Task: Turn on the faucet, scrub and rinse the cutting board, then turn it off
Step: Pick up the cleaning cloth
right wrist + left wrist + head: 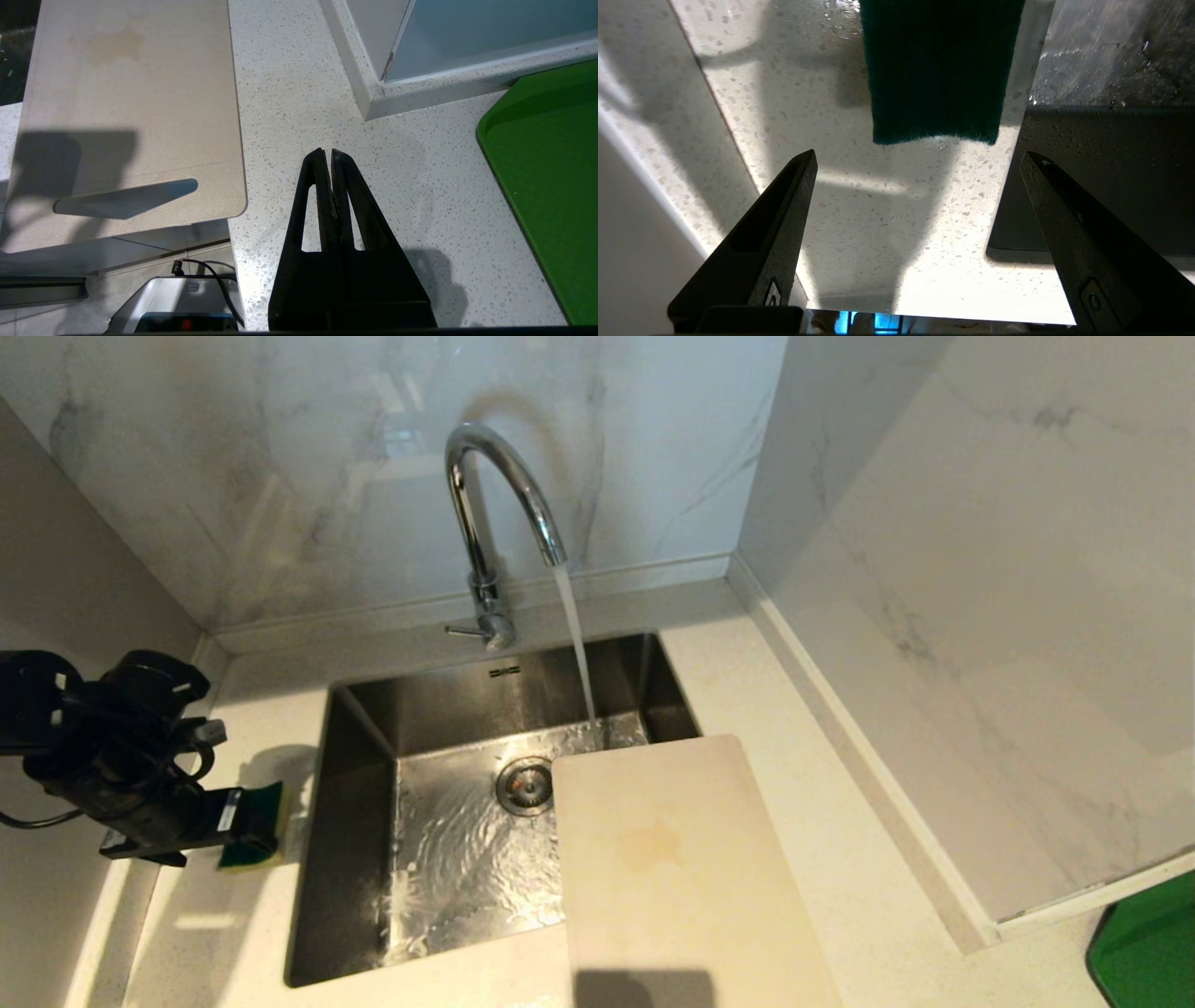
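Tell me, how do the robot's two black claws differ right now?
The left gripper has its fingers spread wide; the right gripper has its fingers pressed together. The left gripper hovers over the speckled counter beside the steel sink, facing a green and yellow sponge; the right gripper sits over the counter between the beige plastic cutting board and a green tray. Both hold nothing.
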{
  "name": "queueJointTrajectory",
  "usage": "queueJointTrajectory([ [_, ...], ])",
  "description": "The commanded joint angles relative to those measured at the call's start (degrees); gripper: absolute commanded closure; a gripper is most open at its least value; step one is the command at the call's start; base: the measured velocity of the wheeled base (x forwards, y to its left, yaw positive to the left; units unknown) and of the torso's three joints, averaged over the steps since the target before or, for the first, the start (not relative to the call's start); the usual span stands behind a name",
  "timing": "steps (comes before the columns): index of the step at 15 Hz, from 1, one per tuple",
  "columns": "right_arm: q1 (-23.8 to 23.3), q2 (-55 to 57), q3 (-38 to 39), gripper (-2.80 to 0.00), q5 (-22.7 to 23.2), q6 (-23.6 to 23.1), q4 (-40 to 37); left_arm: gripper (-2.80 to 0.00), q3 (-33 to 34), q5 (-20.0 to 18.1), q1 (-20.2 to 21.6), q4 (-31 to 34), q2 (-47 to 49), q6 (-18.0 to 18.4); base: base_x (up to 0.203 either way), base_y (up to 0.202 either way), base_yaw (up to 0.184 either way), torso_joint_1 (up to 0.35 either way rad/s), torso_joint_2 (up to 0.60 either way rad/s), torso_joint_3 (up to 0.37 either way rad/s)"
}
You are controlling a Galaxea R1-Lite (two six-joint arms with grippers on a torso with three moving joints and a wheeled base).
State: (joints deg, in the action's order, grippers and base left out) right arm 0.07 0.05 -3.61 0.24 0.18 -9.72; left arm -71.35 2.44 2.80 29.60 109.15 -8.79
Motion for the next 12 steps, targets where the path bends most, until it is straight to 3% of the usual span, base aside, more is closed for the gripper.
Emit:
queueJointTrajectory([
  [1, 0.0, 0.0, 0.0, 0.0, 0.0, 0.0, 0.0, -2.8, -0.3, -0.3, 0.0, 0.1, 2.2, -0.1, 0.0, 0.0, 0.0, 0.0, 0.0, 0.0],
  [12, 0.0, 0.0, 0.0, 0.0, 0.0, 0.0, 0.0, -2.8, -0.9, -3.0, 0.4, 0.4, 0.6, 0.2, 0.0, 0.0, 0.0, 0.0, 0.0, 0.0],
])
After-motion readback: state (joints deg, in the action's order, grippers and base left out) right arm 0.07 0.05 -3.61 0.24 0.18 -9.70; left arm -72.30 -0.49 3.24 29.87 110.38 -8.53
